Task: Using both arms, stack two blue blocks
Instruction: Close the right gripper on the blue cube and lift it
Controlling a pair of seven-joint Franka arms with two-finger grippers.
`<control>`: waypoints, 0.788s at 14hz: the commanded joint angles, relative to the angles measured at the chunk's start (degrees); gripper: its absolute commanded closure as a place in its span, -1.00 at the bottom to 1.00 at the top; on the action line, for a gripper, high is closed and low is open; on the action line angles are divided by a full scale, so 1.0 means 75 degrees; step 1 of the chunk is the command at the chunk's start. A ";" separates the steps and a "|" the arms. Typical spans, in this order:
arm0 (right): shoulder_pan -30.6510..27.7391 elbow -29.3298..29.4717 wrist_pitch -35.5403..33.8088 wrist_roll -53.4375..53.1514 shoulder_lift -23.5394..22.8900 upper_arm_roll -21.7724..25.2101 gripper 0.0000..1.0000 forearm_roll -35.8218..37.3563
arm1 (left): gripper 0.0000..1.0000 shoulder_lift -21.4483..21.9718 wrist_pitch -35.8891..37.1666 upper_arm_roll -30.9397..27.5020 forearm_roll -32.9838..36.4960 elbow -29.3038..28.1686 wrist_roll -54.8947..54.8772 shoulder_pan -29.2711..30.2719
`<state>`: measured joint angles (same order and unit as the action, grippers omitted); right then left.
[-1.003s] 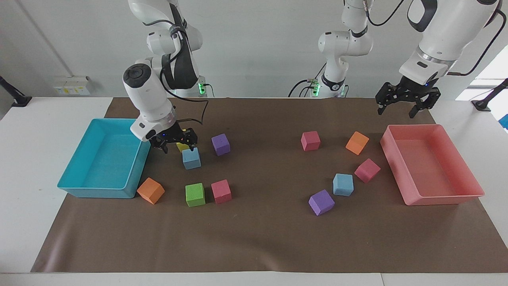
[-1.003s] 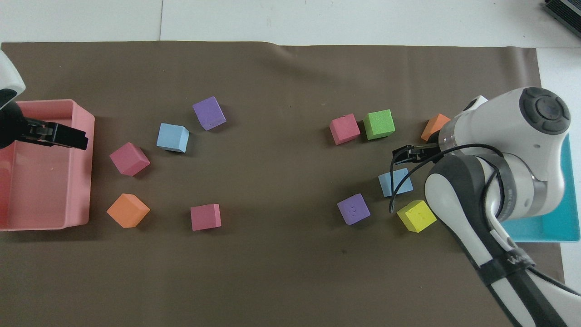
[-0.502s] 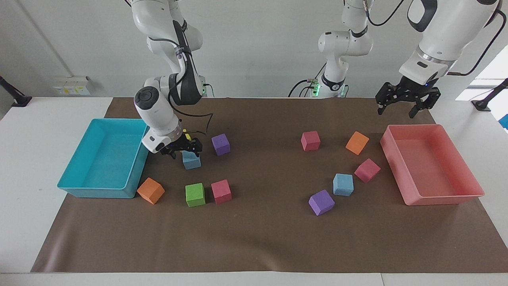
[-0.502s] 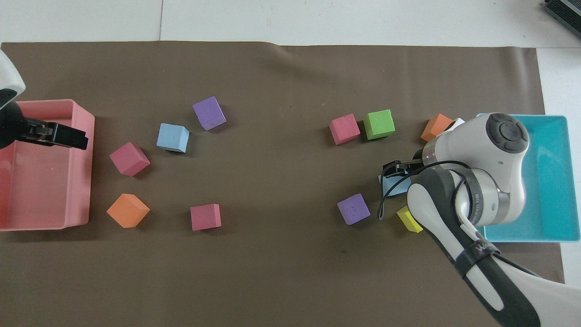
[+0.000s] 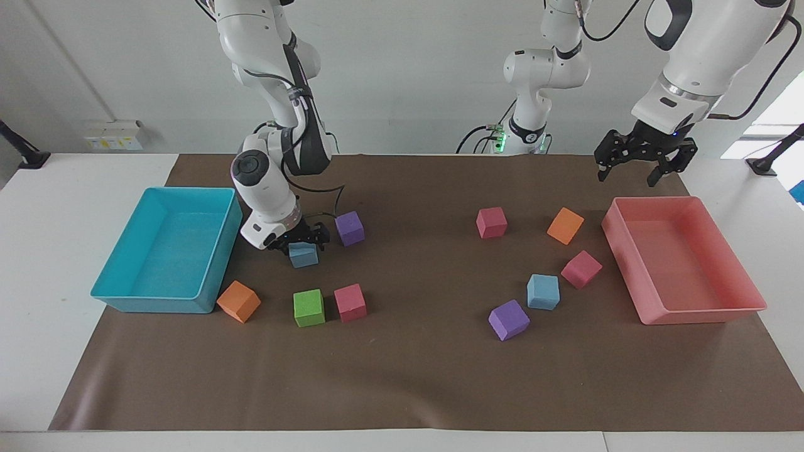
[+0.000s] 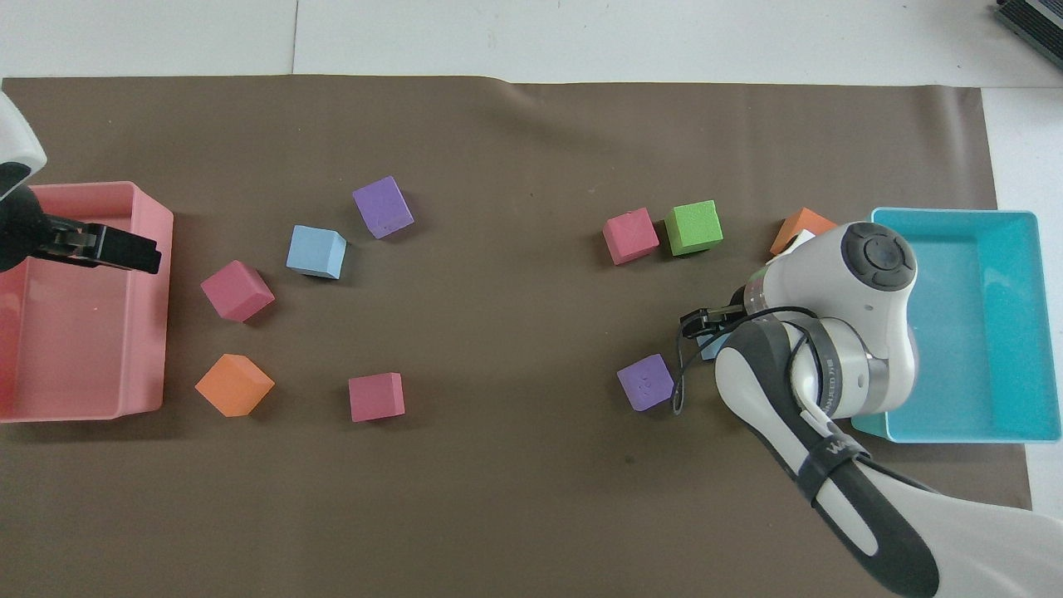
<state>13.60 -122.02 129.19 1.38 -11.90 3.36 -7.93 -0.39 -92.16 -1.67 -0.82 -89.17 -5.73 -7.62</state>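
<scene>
Stacking not yet begun — both sky-blue foam cubes lay apart on the tabletop; right hand open over one, left hand open above the pink tray, waiting

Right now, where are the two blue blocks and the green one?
Blue block by the cyan tray (image 5: 304, 256), facing view, front face.
Other blue block (image 5: 543, 292), facing view, front face.
Green block (image 5: 309, 308), facing view, front face.
</scene>
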 commanded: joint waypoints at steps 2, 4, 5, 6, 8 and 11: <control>-0.0009 -0.0488 0.0574 0.0449 0.0064 0.0009 -1.00 -0.0185 | -1.00 0.0064 0.0158 0.0082 -0.0090 0.0054 -0.0091 0.0161; -0.0079 -0.0512 0.0657 0.0577 0.0029 0.0021 -1.00 -0.0185 | -1.00 0.0064 0.0158 0.0082 -0.0090 0.0054 -0.0091 0.0149; -0.0114 -0.0512 0.0669 0.0694 0.0017 0.0021 -0.66 -0.0185 | -1.00 0.0064 0.0158 0.0082 -0.0090 0.0054 -0.0091 0.0161; -0.0114 -0.0500 0.0657 0.0730 0.0017 0.0021 0.33 -0.0185 | -1.00 0.0064 0.0158 0.0082 -0.0090 0.0054 -0.0091 0.0161; -0.0114 -0.0454 0.0646 0.0497 -0.0018 0.0021 1.00 -0.0197 | -1.00 0.0064 0.0158 0.0082 -0.0090 0.0054 -0.0091 0.0161; -0.0278 -0.0243 0.0576 0.0367 -0.0007 0.0021 1.00 -0.0197 | -1.00 0.0064 0.0158 0.0082 -0.0090 0.0054 -0.0091 0.0161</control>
<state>12.51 -124.72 133.07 4.07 -12.04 3.77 -7.98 -0.39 -92.15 -1.67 -0.82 -89.17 -5.73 -7.62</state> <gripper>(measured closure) 0.370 0.000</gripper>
